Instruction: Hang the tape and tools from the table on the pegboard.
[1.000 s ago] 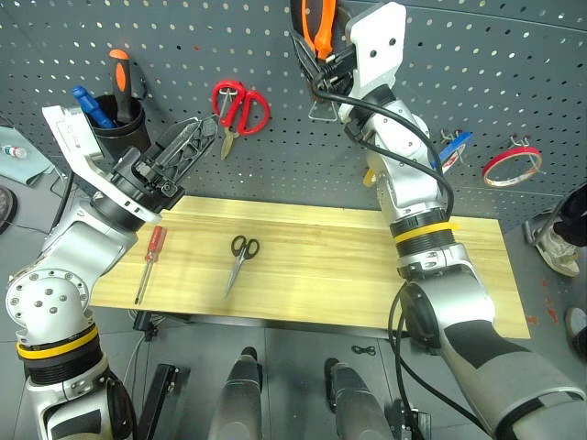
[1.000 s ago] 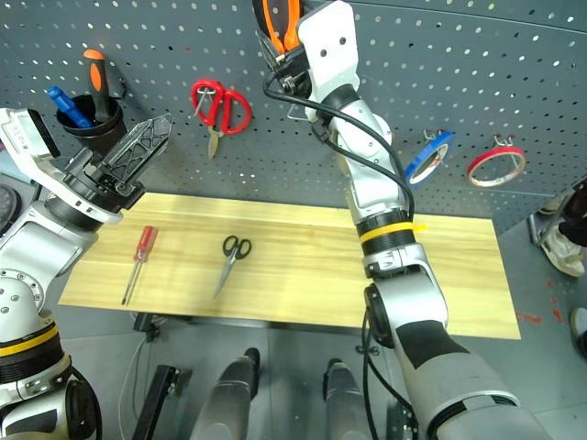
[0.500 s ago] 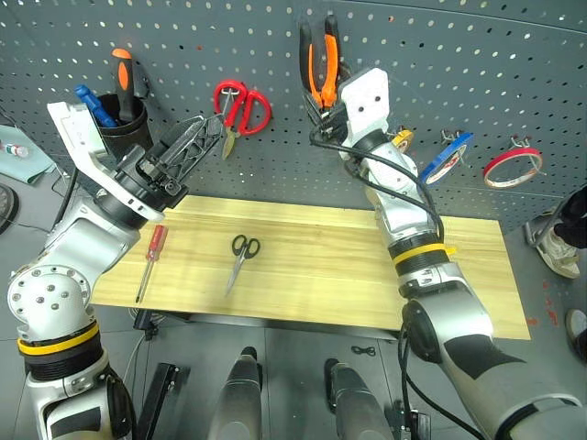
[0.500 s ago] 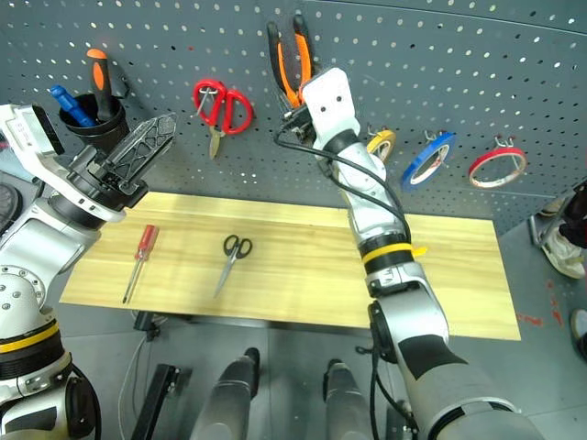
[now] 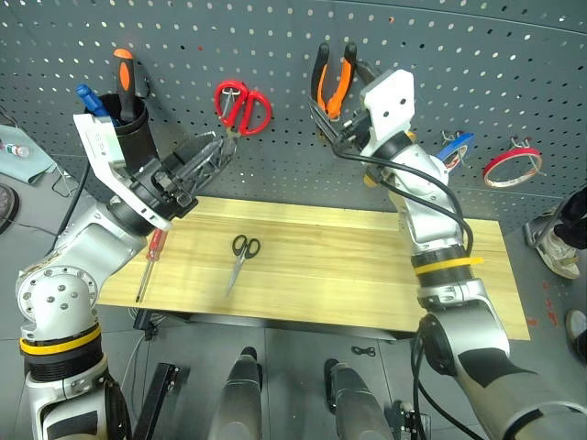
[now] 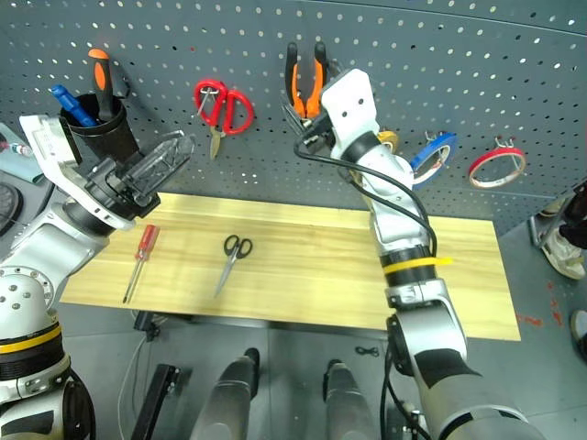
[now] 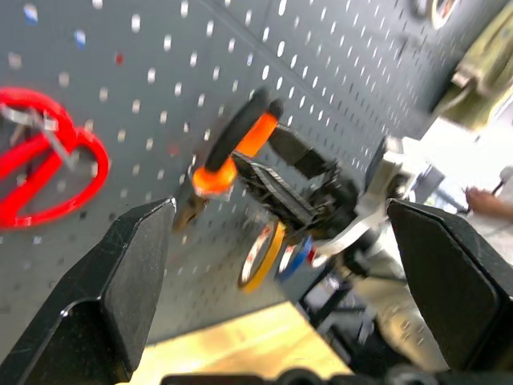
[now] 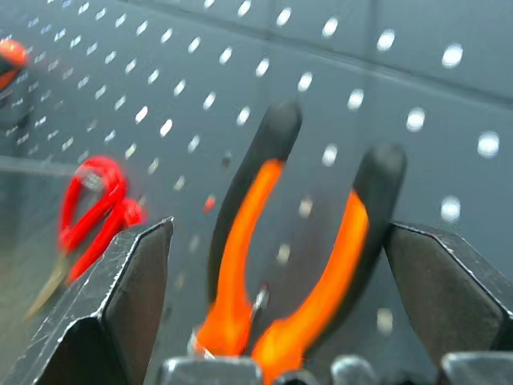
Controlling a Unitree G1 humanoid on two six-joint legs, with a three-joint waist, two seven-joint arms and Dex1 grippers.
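A: Pliers [image 5: 332, 81]?
B: On the pegboard [image 5: 514, 64], handles up. Right gripper [image 5: 332, 117] sits just below them, jaws released, one finger either side of the handles in the right wrist view.
A: Left gripper [image 5: 204, 158]?
B: Above the worktop's [image 5: 348, 275] left end, jaws spread, nothing in them.
A: Worktop items?
B: Red screwdriver [image 5: 149, 260] near the left edge, black scissors [image 5: 239, 259] beside it, apart.
A: Tape [image 6: 383, 142]?
B: Yellow ring on the board, partly behind the right arm, next to the blue roll [image 6: 432, 154].
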